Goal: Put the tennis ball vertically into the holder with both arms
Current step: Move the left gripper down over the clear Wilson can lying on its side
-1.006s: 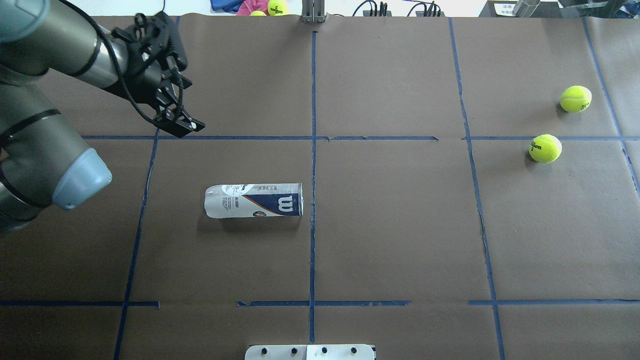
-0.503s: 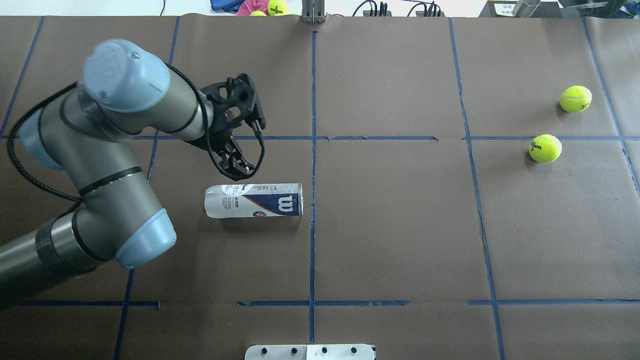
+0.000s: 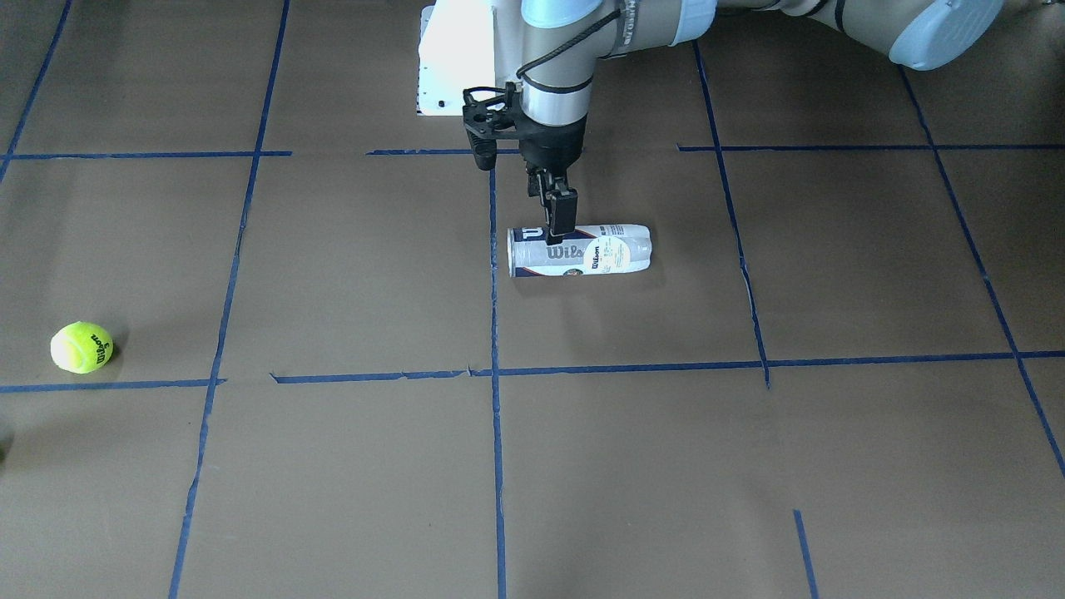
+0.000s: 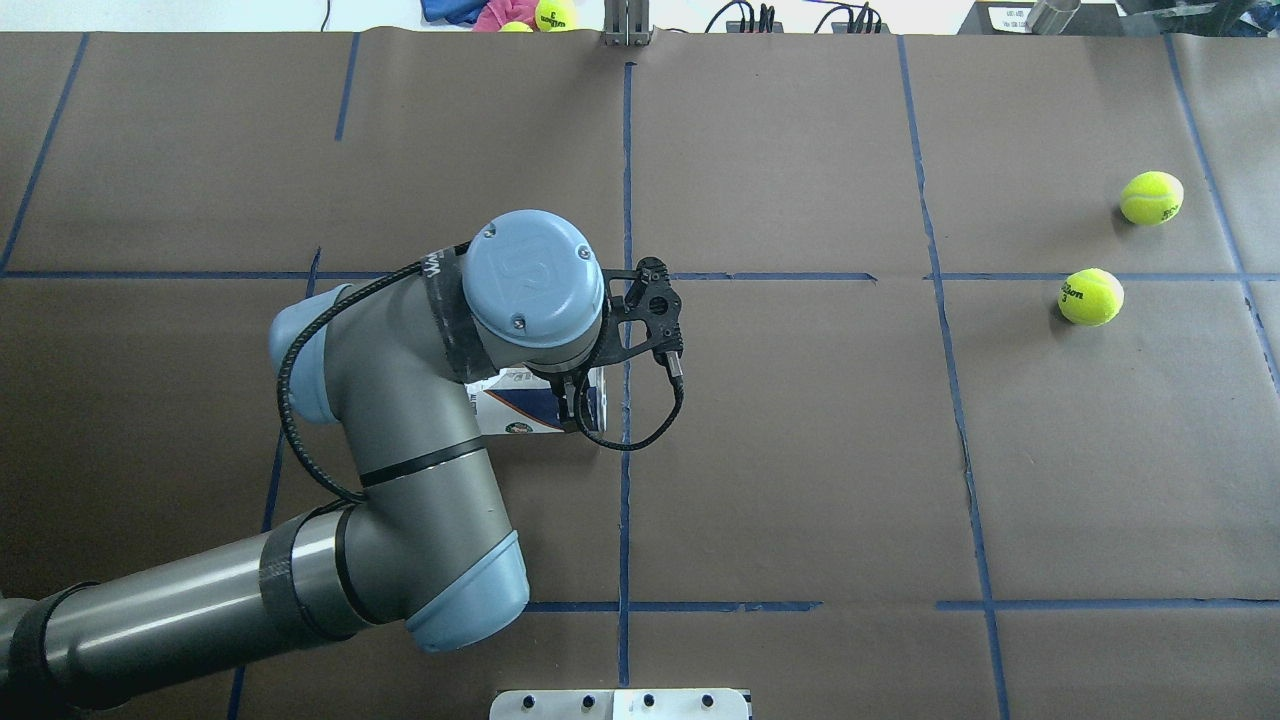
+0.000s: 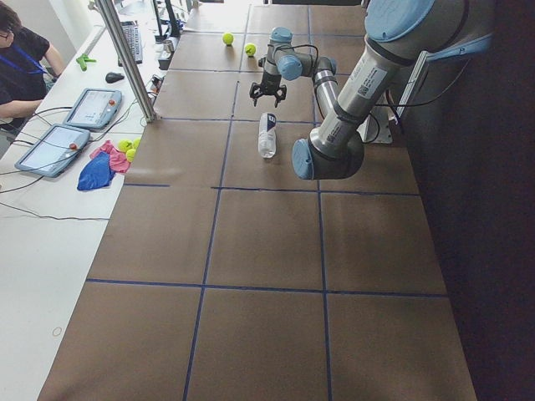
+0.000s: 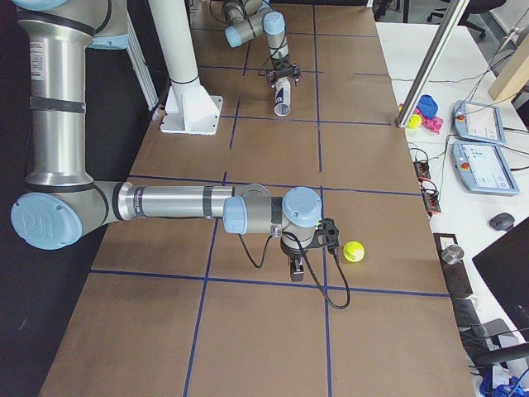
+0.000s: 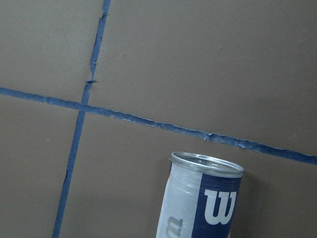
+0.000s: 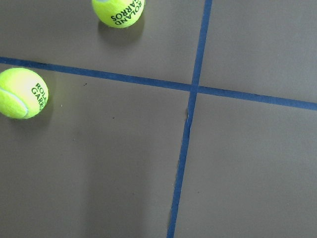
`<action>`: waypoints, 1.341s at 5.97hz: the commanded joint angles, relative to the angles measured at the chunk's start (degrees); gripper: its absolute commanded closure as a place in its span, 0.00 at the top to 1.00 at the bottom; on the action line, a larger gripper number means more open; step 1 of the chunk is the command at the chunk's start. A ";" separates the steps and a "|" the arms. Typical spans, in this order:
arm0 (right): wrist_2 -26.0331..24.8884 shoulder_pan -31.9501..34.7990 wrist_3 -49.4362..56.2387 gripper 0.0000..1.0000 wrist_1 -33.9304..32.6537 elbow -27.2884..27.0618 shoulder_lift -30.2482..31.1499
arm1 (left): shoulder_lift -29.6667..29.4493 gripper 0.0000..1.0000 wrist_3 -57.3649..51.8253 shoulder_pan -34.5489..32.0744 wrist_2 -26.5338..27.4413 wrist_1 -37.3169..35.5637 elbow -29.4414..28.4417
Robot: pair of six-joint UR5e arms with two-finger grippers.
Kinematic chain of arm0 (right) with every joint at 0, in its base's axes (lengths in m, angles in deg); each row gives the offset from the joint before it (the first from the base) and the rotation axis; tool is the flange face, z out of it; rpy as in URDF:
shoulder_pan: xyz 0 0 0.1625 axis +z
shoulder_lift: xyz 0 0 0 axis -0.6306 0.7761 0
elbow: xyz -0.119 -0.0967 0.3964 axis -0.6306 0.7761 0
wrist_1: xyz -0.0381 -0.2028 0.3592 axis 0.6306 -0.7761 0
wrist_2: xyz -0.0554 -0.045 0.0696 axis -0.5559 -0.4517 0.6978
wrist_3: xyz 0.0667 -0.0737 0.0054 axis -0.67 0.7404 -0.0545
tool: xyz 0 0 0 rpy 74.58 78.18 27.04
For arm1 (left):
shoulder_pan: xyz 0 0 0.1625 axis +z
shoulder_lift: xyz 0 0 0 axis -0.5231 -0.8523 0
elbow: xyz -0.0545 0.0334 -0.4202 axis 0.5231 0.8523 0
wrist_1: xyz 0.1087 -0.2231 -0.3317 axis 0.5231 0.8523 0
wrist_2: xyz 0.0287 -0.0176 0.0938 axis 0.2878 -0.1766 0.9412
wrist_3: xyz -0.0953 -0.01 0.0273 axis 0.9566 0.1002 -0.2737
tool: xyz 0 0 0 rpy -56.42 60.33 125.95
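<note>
Holder point(image 3: 579, 249) lies sideways on the surface point(image 3: 333, 466); my open, empty left jaws have just arrived over it, ready to grasp.

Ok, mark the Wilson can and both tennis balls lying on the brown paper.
Wilson can point(image 3: 603, 254), front-facing view, on the round white patch of its label.
Tennis ball farther from the robot point(image 4: 1152, 197), overhead view, middle of the ball.
Tennis ball nearer the robot point(image 4: 1091, 297), overhead view, middle of the ball.
</note>
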 commanded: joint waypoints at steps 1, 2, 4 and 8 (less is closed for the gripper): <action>0.00 -0.27 -0.01 1.00 -0.02 0.00 0.00 | -1.65 1.00 -0.04 2.71 3.91 -0.44 -4.90; 0.00 -0.45 -0.01 1.00 -0.02 0.00 0.00 | -1.48 1.00 -0.12 2.82 3.93 -0.36 -6.22; 0.00 -0.71 0.08 1.00 -0.02 0.17 0.00 | -0.95 1.00 -1.70 3.26 3.84 -0.35 -7.46; 0.00 -1.15 -0.01 1.00 -0.02 0.18 0.00 | -2.00 0.99 -1.79 3.96 3.75 0.43 -10.62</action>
